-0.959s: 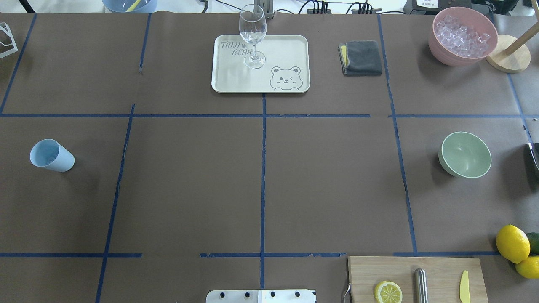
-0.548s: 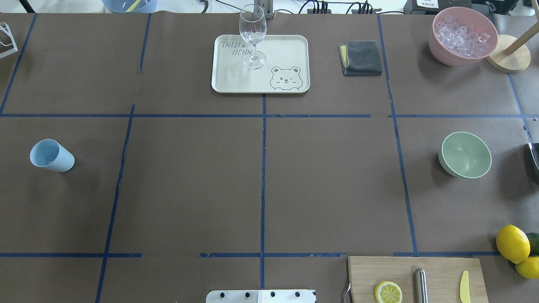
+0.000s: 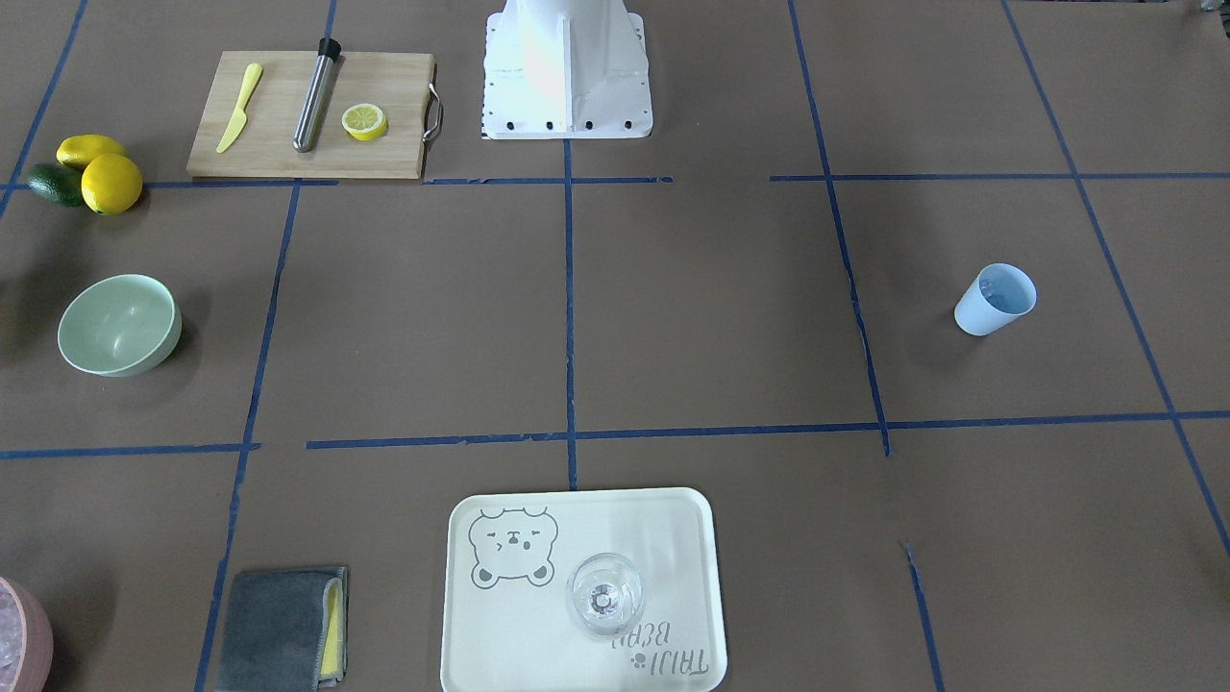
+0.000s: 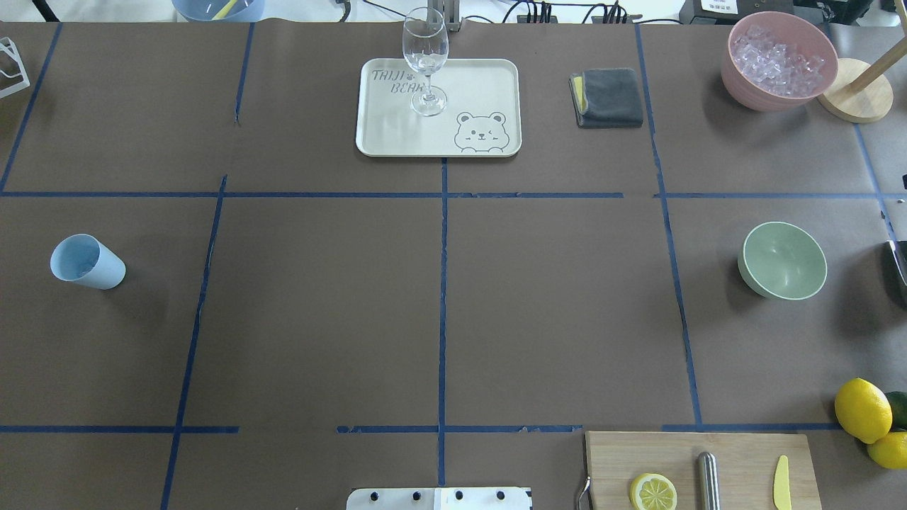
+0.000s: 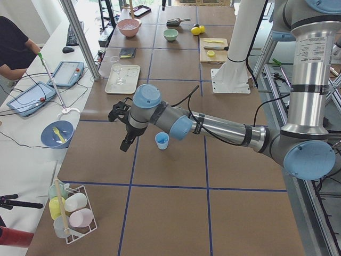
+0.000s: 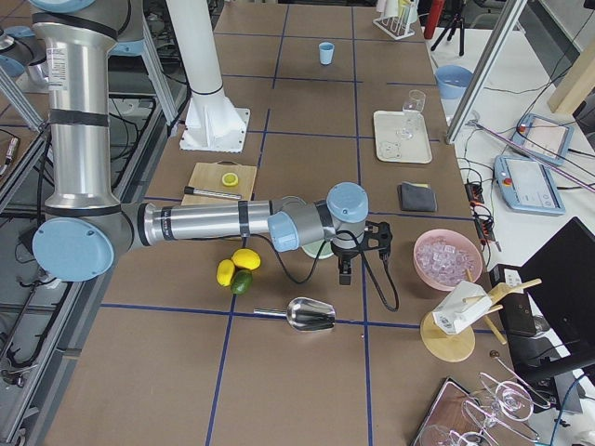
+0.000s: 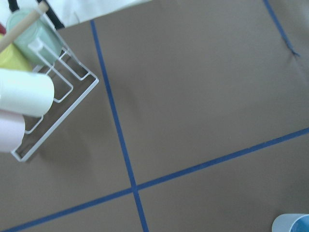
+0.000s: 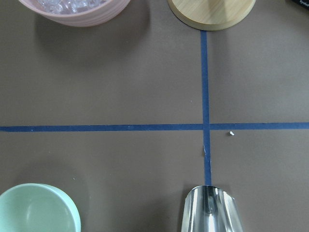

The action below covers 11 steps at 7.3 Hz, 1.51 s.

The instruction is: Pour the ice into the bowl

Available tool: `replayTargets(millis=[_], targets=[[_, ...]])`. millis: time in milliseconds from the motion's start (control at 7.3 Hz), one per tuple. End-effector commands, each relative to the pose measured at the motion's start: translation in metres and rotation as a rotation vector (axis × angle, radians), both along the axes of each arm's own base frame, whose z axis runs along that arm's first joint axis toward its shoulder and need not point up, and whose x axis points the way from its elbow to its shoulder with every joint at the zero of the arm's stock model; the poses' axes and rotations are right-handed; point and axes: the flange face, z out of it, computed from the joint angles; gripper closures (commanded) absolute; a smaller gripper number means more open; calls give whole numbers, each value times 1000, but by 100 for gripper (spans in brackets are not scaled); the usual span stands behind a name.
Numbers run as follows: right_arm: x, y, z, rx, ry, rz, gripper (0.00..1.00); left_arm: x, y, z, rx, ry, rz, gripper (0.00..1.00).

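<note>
The pale mint-green bowl (image 4: pixel 783 261) stands empty at the table's right side; it also shows in the front view (image 3: pixel 117 325) and the right wrist view (image 8: pixel 34 210). Ice cubes (image 4: pixel 778 60) fill a pink bowl (image 4: pixel 740 81) at the far right corner. My right gripper (image 6: pixel 346 276) hangs just right of the mint bowl, and shows clearly only in the exterior right view, and it is open. My left gripper (image 5: pixel 123 148) hovers left of the light blue cup (image 4: pixel 86 261); it is open too.
A metal scoop (image 6: pixel 311 314) lies on the table right of the lemons (image 4: pixel 862 409). A tray (image 4: pixel 489 85) holds a wine glass (image 4: pixel 425 53). There are also a grey cloth (image 4: pixel 608 97), a cutting board (image 4: pixel 616 460), a wooden stand base (image 4: pixel 854 91) and a cup rack (image 5: pixel 72 210).
</note>
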Motion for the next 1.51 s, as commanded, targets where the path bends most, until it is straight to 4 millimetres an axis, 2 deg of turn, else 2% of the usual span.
replayTargets(millis=[0, 137, 274, 548, 685, 959, 1096, 1234, 1371], targets=[[-41, 6, 9, 8, -45, 16, 0, 40, 42, -21, 12, 68, -98, 0], [-66, 19, 7, 4, -87, 35, 0, 59, 65, -20, 16, 100, -137, 0], [-87, 38, 12, 12, -107, 51, 0, 64, 80, -14, 54, 108, -148, 0], [-127, 63, 20, 0, -103, 41, 0, 65, 80, -13, 58, 105, -153, 0], [-137, 65, 29, 4, -70, 39, 0, 64, 80, -13, 59, 104, -154, 0], [-138, 66, 45, -20, -52, 34, 0, 65, 80, -12, 57, 103, -152, 0], [-140, 67, 45, -22, -54, 33, 7, 64, 80, -12, 58, 102, -153, 0], [-143, 67, 44, -24, -55, 27, 65, 65, 80, -12, 56, 103, -150, 0], [-150, 68, 42, -18, -56, 12, 95, 65, 80, -11, 55, 102, -150, 0]])
